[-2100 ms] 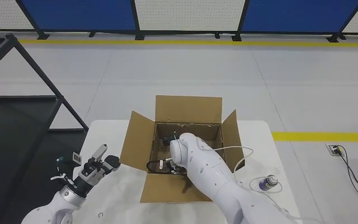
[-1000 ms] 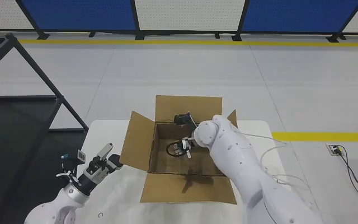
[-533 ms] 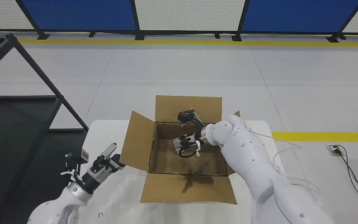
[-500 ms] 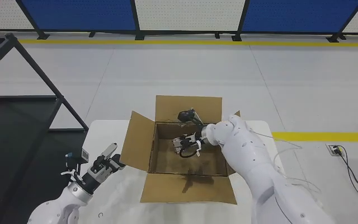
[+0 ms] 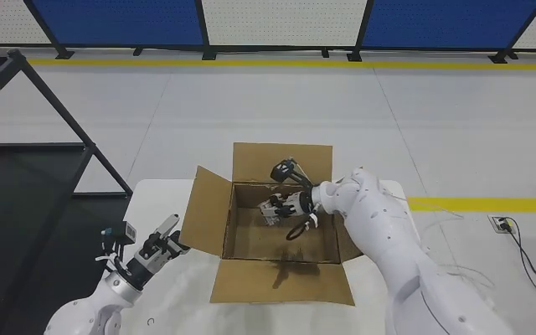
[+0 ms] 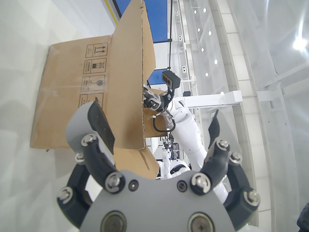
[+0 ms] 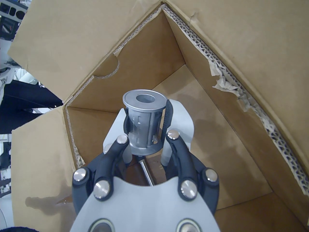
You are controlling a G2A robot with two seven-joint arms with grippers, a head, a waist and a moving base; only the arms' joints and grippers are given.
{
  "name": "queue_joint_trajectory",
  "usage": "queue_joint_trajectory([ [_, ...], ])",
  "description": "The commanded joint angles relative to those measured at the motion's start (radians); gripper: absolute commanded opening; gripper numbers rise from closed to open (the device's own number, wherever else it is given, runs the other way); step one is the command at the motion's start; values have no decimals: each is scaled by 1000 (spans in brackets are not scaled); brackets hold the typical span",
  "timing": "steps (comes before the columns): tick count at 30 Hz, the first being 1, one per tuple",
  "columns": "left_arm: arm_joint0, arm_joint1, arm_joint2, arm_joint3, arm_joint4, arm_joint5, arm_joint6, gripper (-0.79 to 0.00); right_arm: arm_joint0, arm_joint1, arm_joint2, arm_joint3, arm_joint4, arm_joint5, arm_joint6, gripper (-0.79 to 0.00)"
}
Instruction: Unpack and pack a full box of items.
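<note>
R pincer (image 7: pixel 146 131) is clamped on a grey metal cylinder (image 7: pixel 144 112), fingers on either side of the barrel, flanged end pointing away from the wrist. From the top cam the R pincer (image 5: pixel 272 209) sits over the open cardboard box (image 5: pixel 281 161), near the rear wall. The cylinder is clear of the box floor and walls (image 7: pixel 217 37). All 4 flaps are folded out, and there's a dark stain on the front flap (image 5: pixel 285 275). A black cable loop (image 5: pixel 295 230) hangs off the R wrist. L pincer (image 5: pixel 176 233) is spread wide with nothing in it (image 6: pixel 154 113). It's above the white surface (image 5: pixel 193 285), just beside the box's side flap (image 6: pixel 128 78), not touching.
</note>
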Motion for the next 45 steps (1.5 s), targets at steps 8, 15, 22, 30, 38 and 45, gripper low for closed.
queue_joint_trajectory([
  [8, -1, 1, 3, 2, 1, 1, 4, 0, 1, 3, -7, 0, -32, 40, -23, -785],
  [15, -3, 1, 21, 7, 9, -3, 2, 0, 1, 3, -7, 0, -32, 40, -23, -785],
  [22, 5, 2, 28, 11, 15, -6, 7, 0, -18, 18, 4, -28, -22, 0, -60, -785],
  [30, -4, 2, 47, 17, 27, 6, 8, 0, -19, 84, -4, -116, -89, -6, -195, -785],
  [38, -31, 1, 76, 31, 43, 18, 3, 0, -108, 239, 12, -373, -193, -6, -381, -785],
  [45, -43, 1, 88, 42, 46, 19, 2, 0, -238, 431, 139, -716, -293, -4, -428, -785],
])
